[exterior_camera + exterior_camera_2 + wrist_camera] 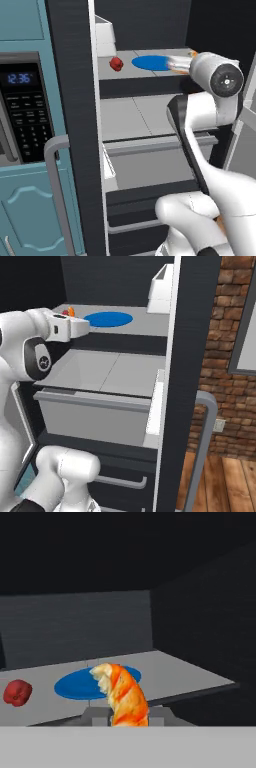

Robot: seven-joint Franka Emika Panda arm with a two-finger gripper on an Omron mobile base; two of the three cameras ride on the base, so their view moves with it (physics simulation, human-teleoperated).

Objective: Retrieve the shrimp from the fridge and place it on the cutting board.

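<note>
Plate (152,62) on the fridge (75,100) shelf near its front edge, fruit (116,63) left of it, shrimp (122,694) before the plate.

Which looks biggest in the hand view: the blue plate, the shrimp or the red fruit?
1. Blue plate, widest.
2. Shrimp, though it sits nearest the camera, which inflates it.
3. Red fruit, smallest.

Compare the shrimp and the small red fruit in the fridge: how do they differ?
The shrimp is orange with whitish bands, while the red fruit is plain dark red. The shrimp is long and curved; the fruit is round and lumpy. The shrimp stands up at the gripper, in front of the blue plate, while the fruit lies on the fridge shelf beside the plate. Both are smaller than the plate.
</note>
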